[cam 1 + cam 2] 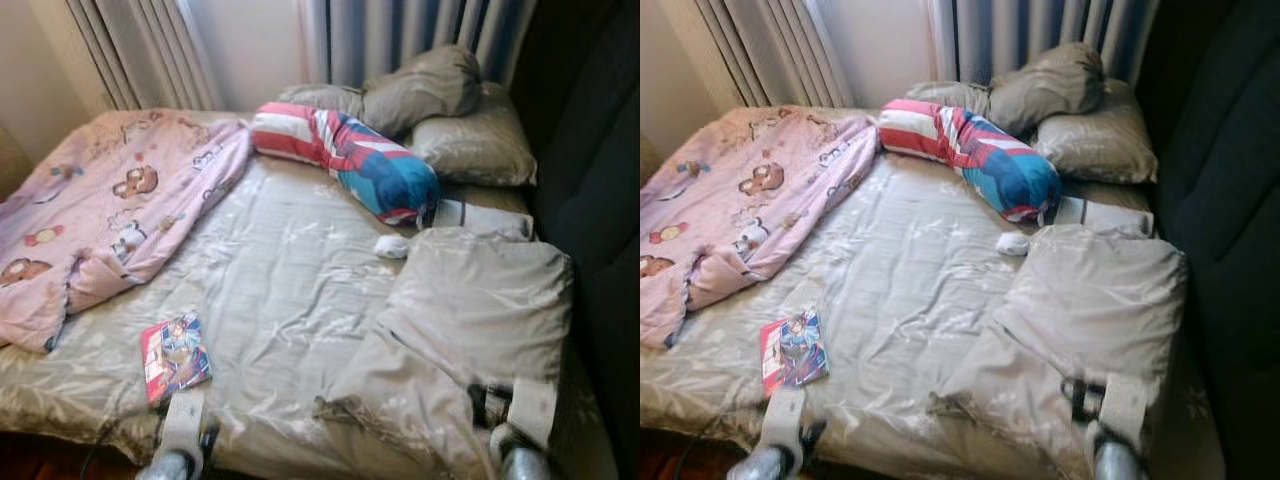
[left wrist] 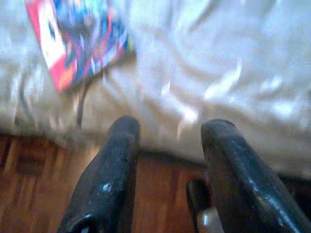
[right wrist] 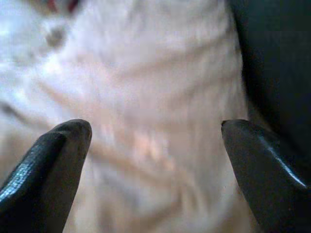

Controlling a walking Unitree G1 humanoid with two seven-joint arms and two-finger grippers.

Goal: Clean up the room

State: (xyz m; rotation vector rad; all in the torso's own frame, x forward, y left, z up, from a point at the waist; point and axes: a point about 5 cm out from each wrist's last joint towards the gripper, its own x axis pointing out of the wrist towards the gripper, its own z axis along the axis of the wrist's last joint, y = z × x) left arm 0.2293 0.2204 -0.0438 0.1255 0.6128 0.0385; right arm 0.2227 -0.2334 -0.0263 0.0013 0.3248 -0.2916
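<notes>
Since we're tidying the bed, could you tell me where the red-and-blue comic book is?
The red-and-blue comic book lies flat on the beige bedsheet near the bed's front edge, on the robot's left, just ahead of the left gripper and below the pink cartoon blanket.

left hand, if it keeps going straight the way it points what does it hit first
Most likely the near edge of the bed sheet. The left hand, open, points there; the comic book lies off to one side. Depth is unclear.

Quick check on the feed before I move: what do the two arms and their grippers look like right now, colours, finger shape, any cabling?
Both arms end in rounded silver cuffs with pale flat plates ahead of them. The left gripper has two long glossy black fingers with rounded tips, slightly scuffed. The right gripper has the same black fingers, tapering to blunt points. A dark cable runs beside the left arm; black fittings sit on the right arm.
</notes>
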